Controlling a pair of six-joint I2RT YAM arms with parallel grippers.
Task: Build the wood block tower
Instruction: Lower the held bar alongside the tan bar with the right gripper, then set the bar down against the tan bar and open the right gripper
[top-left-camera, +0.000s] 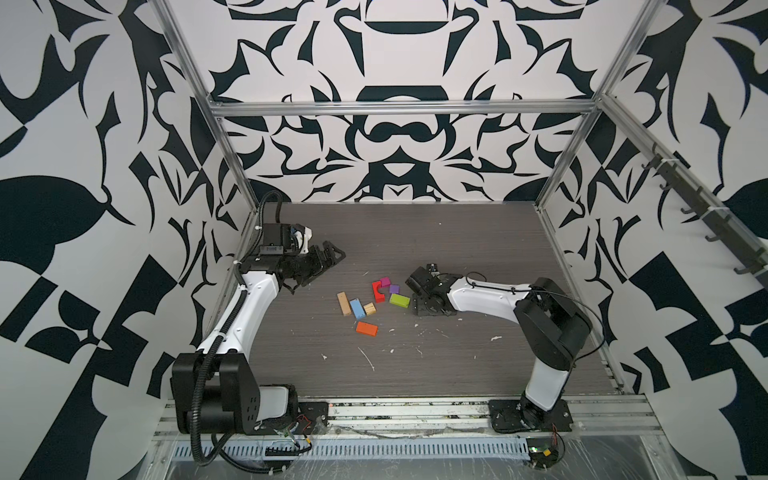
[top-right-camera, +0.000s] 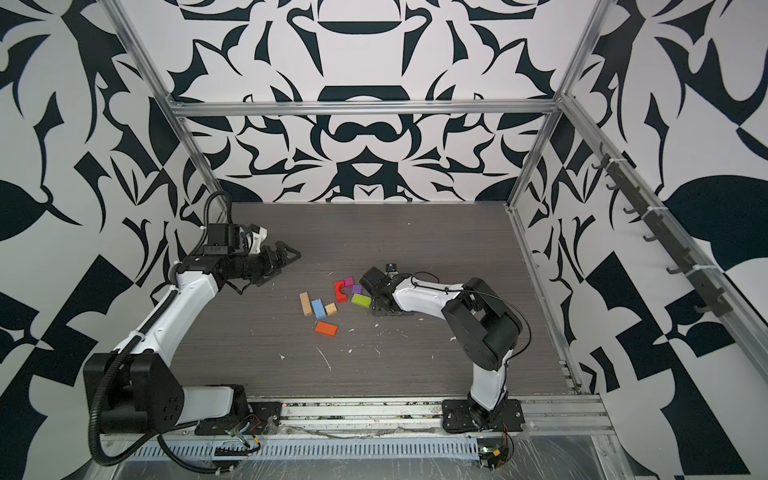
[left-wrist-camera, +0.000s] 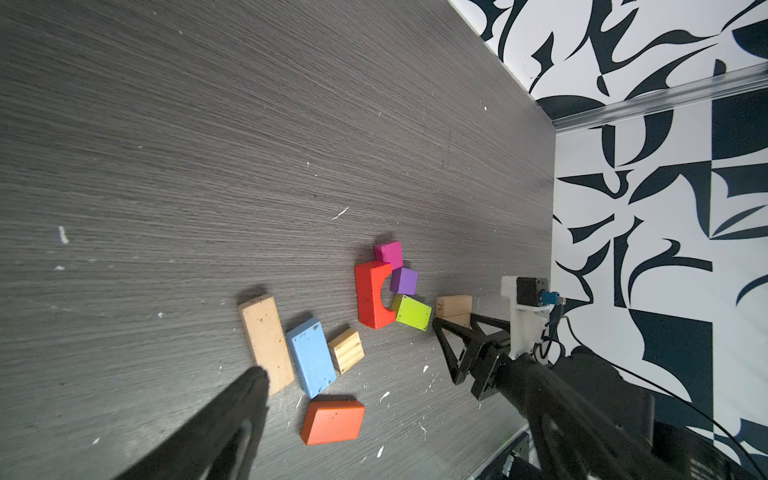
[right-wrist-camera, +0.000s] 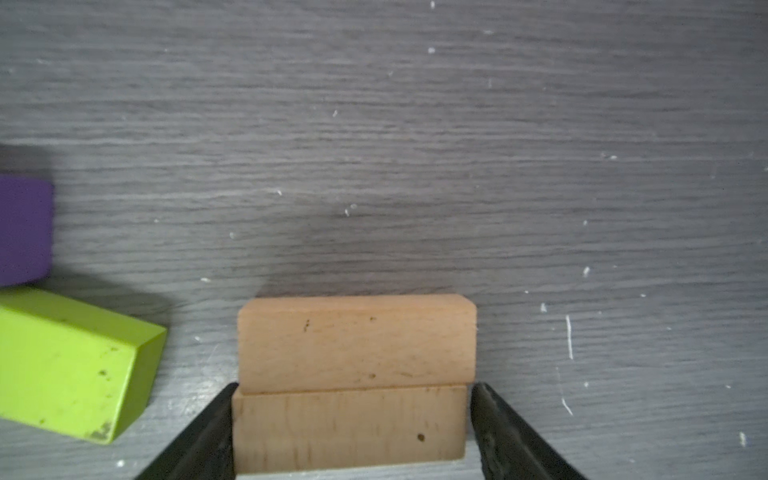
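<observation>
Orange block (top-left-camera: 366, 328) sits closest to the table's (top-left-camera: 478, 365) front edge, and just behind it blue plank (top-left-camera: 357, 308), tan plank (top-left-camera: 344, 303) and tan cube (top-left-camera: 369, 308) lie side by side. Mid-table, the lime block (top-left-camera: 399, 300) rests against the red arch (top-left-camera: 377, 291), with purple cube (top-left-camera: 394, 289) and magenta cube (top-left-camera: 385, 282) beyond. Beside the lime block, the right gripper (right-wrist-camera: 356, 386) straddles the stacked tan planks (right-wrist-camera: 357, 345), its fingers (right-wrist-camera: 199, 432) parted and a sliver of gap on one side. Farther back, toward the left edge, the left gripper (top-left-camera: 328, 266) hangs above the surface with fingers (left-wrist-camera: 232, 415) spread wide.
</observation>
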